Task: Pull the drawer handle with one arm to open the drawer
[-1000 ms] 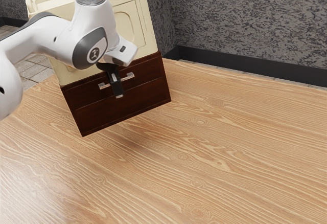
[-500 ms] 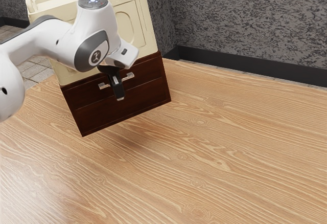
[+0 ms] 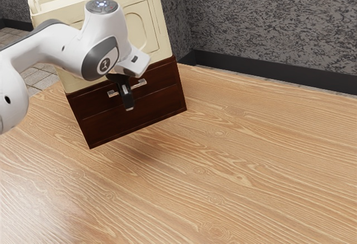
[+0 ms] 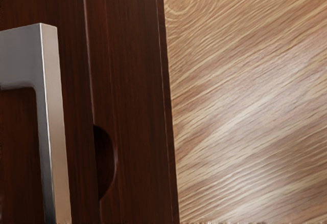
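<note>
The black gripper point(image 3: 129, 108) is right by the front of the drawer, at the middle of the shiny silver bar handle point(image 3: 141, 83). I can't tell how wide open it is, or if it has hold of the handle. The smooth white arm point(image 3: 53, 46) comes in from the exterior view's left.

The handle is on the dark red-brown wooden drawer point(image 3: 162, 81), the upper of two dark front parts. The drawer looks shut, with its front flat against the cabinet. In the wrist view, the handle has a square corner, and there is a little half-round dip point(image 4: 106, 162) in the wood below the drawer.

Above the drawer is the cream top part point(image 3: 163, 38) of the cabinet, with a raised round-cornered shape on its front and a low rim around its top.

Under and around the cabinet is the big light-brown wooden table point(image 3: 240, 171). It has wavy stripes and a few round knots. A soft dark shadow lies in front of the cabinet, and a pale shiny patch is near the exterior view's lower left corner.

Past the table is a speckled gray wall point(image 3: 268, 21) with a flat black strip point(image 3: 268, 73) along its bottom. Gray floor tiles point(image 3: 39, 77) peek out at the exterior view's left.
</note>
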